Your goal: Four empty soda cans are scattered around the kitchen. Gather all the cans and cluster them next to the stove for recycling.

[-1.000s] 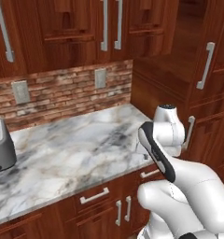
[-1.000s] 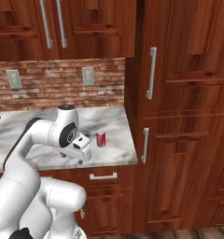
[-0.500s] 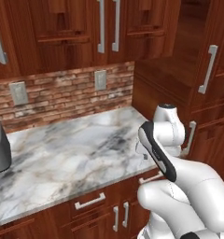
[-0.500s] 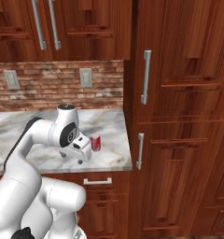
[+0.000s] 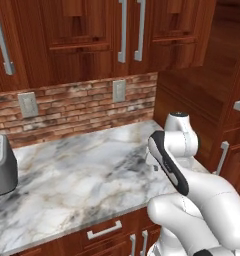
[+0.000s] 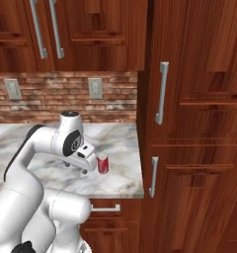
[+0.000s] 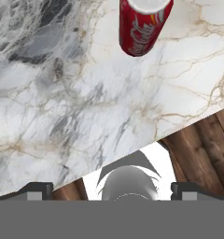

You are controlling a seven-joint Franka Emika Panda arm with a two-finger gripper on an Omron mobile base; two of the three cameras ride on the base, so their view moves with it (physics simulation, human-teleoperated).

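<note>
A white-and-grey veined marble counter (image 6: 115, 143) runs under dark red-brown wooden cabinets (image 6: 91, 29) and a red brick backsplash (image 5: 77, 107), ending at a tall wooden pantry (image 6: 194, 123) on the right. A small red soda can (image 6: 102, 163) stands upright near the counter's front right corner, just right of the two-finger gripper (image 6: 85, 171), whose fingers are spread wide and empty. Since the earlier frames the base has driven, shifting the whole view.

Red soda can (image 7: 143, 25) top cut off by hand view's upper edge; toaster (image 5: 2, 165) clipped at left edge.
</note>
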